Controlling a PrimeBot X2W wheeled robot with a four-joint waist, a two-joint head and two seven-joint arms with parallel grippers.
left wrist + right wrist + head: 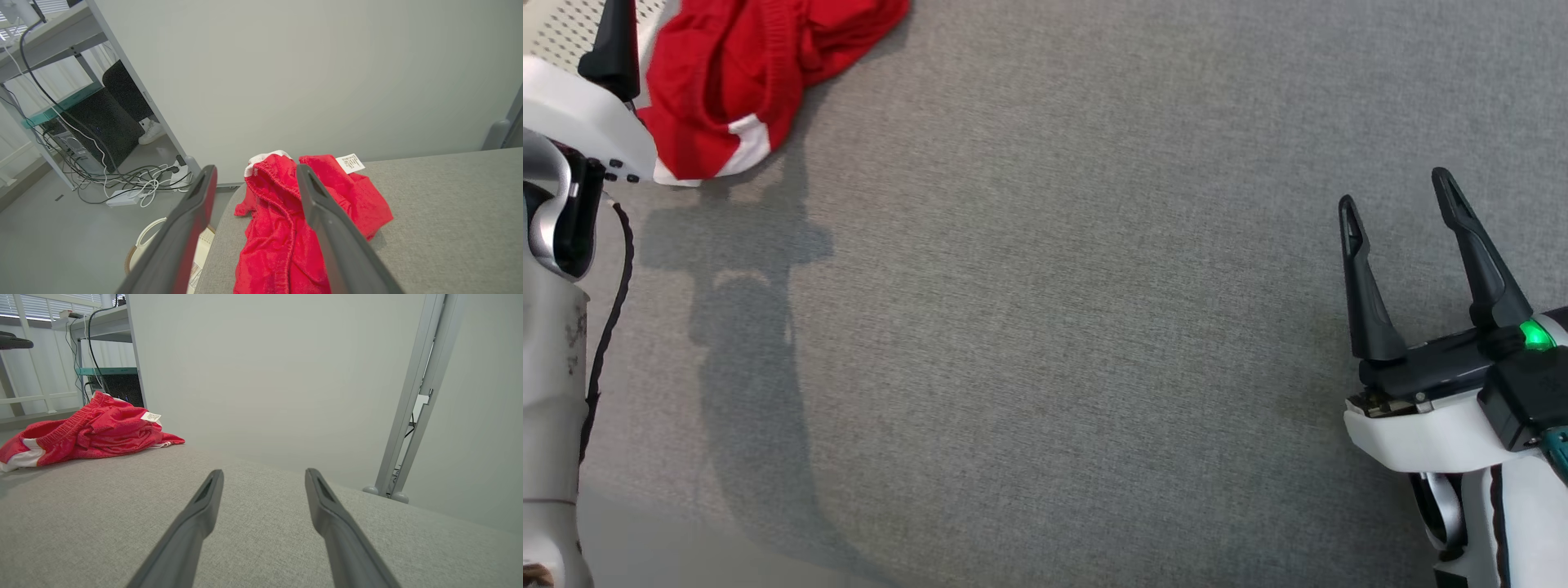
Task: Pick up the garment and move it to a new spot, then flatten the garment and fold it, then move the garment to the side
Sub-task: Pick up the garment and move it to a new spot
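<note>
Item: red garment (pixel 760 73), white trim, crumpled at upper left of the head view on the grey table (pixel 1054 327). You have every step left: pickup, flattening, folding, setting aside.

Left gripper (pixel 256 169): spread wide, empty, aimed at the garment.

Right gripper (pixel 1395 189): spread, empty, lower right.

White label (pixel 350 163): print unreadable.

This looks like a lab or office workroom. A grey felt-covered table (pixel 449 228) stands against a plain pale partition (pixel 306 73). Past the table's far left corner, a metal-framed desk (pixel 49 32) trails cables (pixel 135 179) over a dark computer tower (pixel 88 122). A white power strip (pixel 122 199) lies on the smooth grey floor (pixel 49 228). Slatted blinds (pixel 36 304) cover a window.
</note>
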